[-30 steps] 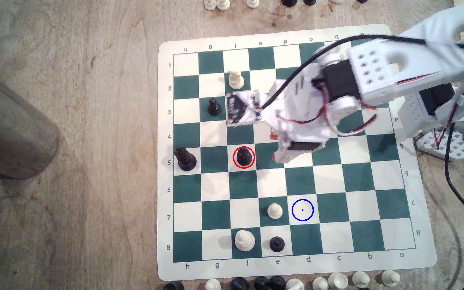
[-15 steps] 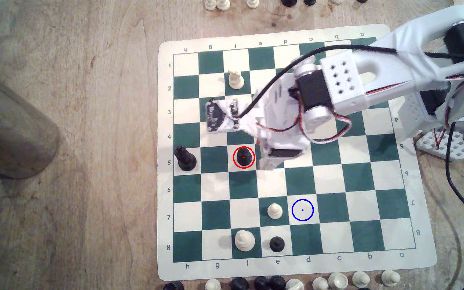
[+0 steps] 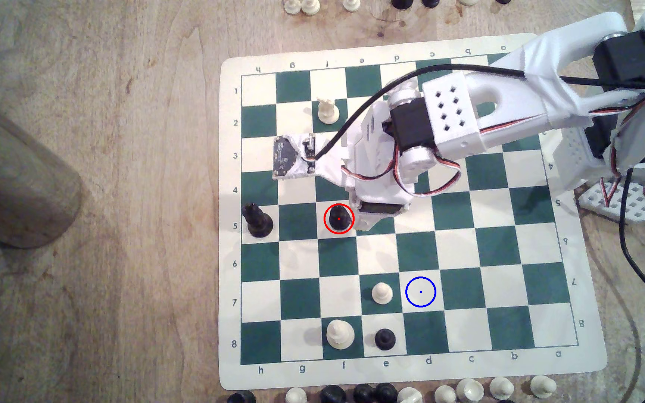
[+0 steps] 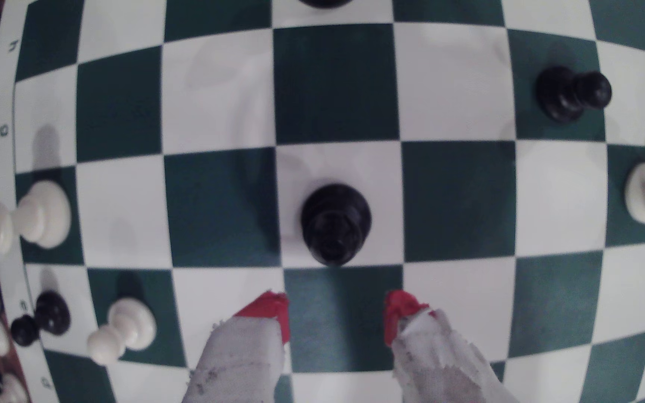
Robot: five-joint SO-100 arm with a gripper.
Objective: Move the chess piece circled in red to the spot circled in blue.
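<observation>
The chess piece circled in red (image 3: 338,219) is a glossy black piece with a rounded top, upright on a white square in row 5 of the green-and-white board (image 3: 464,248). The wrist view shows the same piece (image 4: 335,224) standing a short way ahead of my gripper (image 4: 336,316). My gripper is open, and between its red-tipped fingers (image 4: 270,310) there is only bare board. In the exterior view my gripper (image 3: 363,224) sits just to the right of the ringed piece, without touching it. The spot circled in blue (image 3: 420,291) is a bare white square in row 7.
A white pawn (image 3: 382,292) stands beside the blue ring. A black pawn (image 3: 385,339) and a white piece (image 3: 339,334) are in row 8. A tall black crowned piece (image 3: 258,221) is at the board's left edge and a white piece (image 3: 327,110) in row 2. A cylinder (image 3: 10,174) lies at the far left.
My arm has swung toward the exterior view's left, bringing the gripper from a little farther away to right beside the red-ringed piece. The wrist camera now hides the black pawn in row 3.
</observation>
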